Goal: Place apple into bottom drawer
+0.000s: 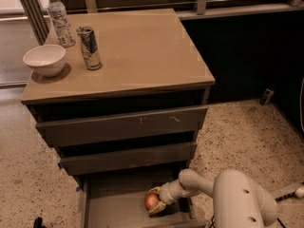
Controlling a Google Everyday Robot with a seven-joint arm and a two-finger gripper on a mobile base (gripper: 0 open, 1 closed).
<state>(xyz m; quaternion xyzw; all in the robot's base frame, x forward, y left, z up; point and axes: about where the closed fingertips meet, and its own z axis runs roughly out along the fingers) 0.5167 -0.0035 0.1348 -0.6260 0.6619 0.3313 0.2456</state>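
Camera view: I am reaching down into the pulled-out bottom drawer, bringing the apple low at its right side for release. Touching the grey floor or just above it: cannot tell. My gripper is clamping narrowly around the apple, touching nothing else.

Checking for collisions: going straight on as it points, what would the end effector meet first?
The apple, right at the end effector inside the bottom drawer; beyond it, likely the drawer floor.
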